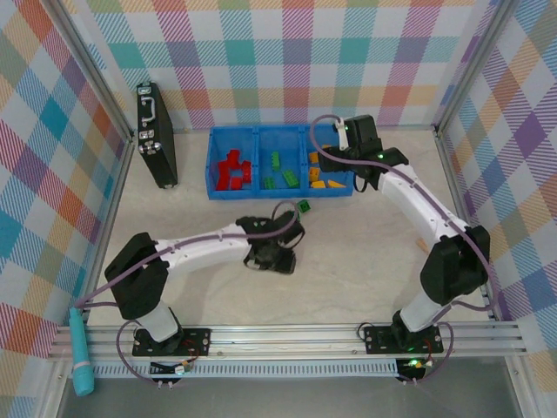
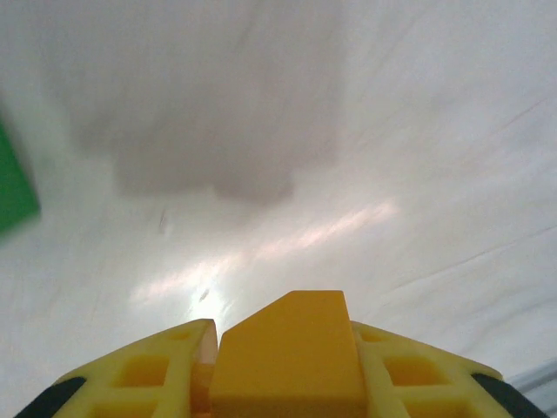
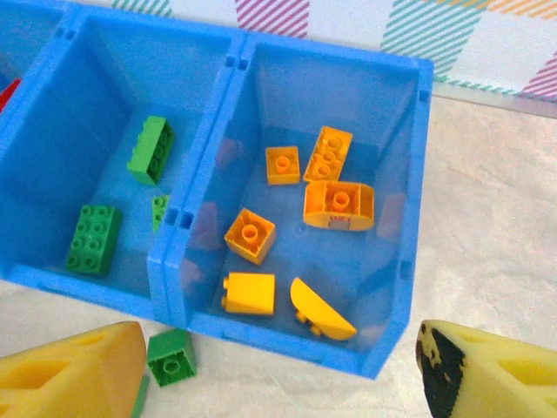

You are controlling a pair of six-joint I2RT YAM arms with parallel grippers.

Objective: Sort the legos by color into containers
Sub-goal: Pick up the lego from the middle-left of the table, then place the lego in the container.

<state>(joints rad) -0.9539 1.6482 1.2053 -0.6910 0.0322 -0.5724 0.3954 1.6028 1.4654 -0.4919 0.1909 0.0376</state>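
Desk [image 1: 348,270] nearest me, pale and marbled, and low over it sits the left hand [image 2: 283,333]. Its yellow fingers [image 2: 157,370] are pressed in on an orange brick [image 2: 291,370], gripped snug between them, sloped face up.

A little farther on, there's a loose green brick [image 1: 305,206] on the desk, just short of the front wall of the blue tray [image 1: 211,165]. It's level with the divider between the middle and right bins.

Now the tray itself, three bins side by side! The left one holds the red bricks [image 1: 233,168] in a heap. The middle one has the green bricks [image 3: 94,237], well apart from each other. The right one has the orange pieces [image 3: 338,204], six of them, square blocks plus a curved wedge near the front.

Over that right bin hangs the right hand [image 3: 278,357], jaws spread wide with nothing between them.

Far left, beside the tray, a black case [image 1: 157,135] with a handle sits near the checked wall.
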